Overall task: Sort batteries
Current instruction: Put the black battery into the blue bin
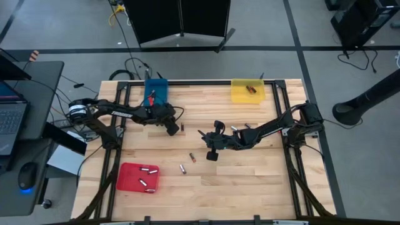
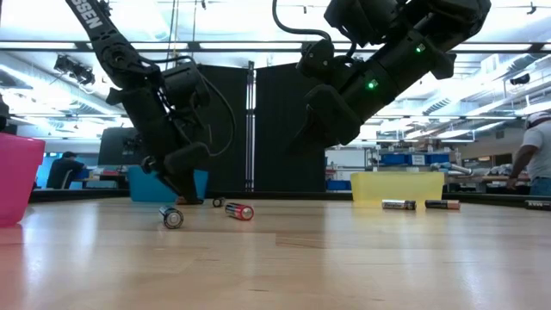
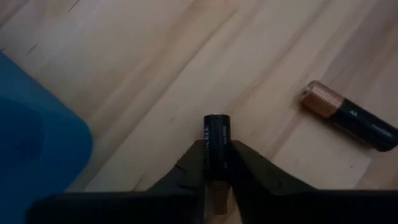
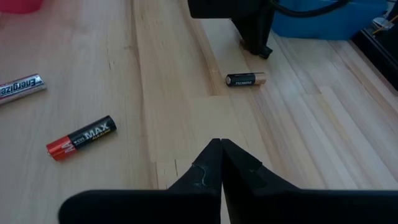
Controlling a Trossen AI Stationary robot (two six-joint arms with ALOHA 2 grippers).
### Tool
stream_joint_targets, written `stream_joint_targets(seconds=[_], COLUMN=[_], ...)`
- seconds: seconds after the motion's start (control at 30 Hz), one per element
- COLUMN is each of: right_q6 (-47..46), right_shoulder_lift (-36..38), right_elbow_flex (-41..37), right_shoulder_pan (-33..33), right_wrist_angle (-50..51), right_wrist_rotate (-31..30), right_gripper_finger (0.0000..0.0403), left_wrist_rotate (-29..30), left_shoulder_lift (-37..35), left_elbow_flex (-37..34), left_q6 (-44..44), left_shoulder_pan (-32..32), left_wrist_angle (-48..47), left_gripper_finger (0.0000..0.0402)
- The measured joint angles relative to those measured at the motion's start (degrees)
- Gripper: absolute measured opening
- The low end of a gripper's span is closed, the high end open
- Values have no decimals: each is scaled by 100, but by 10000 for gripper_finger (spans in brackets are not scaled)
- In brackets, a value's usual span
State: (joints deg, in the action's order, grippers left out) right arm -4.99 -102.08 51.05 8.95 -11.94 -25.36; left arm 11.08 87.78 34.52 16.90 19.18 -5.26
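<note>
My left gripper (image 3: 216, 163) is shut on a black battery (image 3: 217, 140), just off the blue tray's (image 1: 156, 92) near corner. A copper-ended black battery (image 3: 348, 116) lies on the wood beside it. My right gripper (image 4: 221, 152) is shut and empty, raised over the table's middle (image 1: 212, 149). Ahead of it in the right wrist view lie a black and copper battery (image 4: 245, 79), a red and black one (image 4: 81, 137) and a silvery one (image 4: 18, 88). The red tray (image 1: 128, 181) holds several batteries. The yellow tray (image 1: 237, 95) holds two (image 1: 250, 90). My left gripper pinches the black battery between its two fingers (image 3: 194, 163), which lie along its length. Its black end (image 3: 217, 119) sticks out past the fingertips. The gripper comes from above, pointing down. The battery is still on the wood.
Two more batteries (image 1: 234, 128) (image 1: 247, 125) lie by my right arm, toward the yellow tray. Black frame rails run along the table's left (image 1: 119, 134), right (image 1: 289, 150) and far sides. A desk with a laptop (image 1: 9, 119) stands left of the table. A person (image 2: 538, 155) shows in the room behind.
</note>
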Motion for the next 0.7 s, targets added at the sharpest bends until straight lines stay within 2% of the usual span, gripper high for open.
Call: stream_joint_targets(seconds=[0.07, 0.3, 0.53, 0.7], right_q6=[0, 0, 0, -4], right_shoulder_lift=[0, 0, 0, 0], right_elbow_flex=[0, 0, -4, -7], right_shoulder_pan=[0, 0, 0, 1], right_wrist_angle=[1, 4, 51, 92], right_wrist_rotate=[0, 0, 0, 0], right_gripper_finger=[12, 23, 12, 17], left_wrist_rotate=[-27, -180, -152, 356], left_shoulder_lift=[-3, -118, -656, -1150], left_elbow_flex=[0, 166, 572, 895], left_q6=[-60, -59, -18, 13], left_shoulder_pan=[-27, -261, -401, -211], left_wrist_angle=[25, -161, -661, -1398], left_gripper_finger=[44, 44, 44, 44])
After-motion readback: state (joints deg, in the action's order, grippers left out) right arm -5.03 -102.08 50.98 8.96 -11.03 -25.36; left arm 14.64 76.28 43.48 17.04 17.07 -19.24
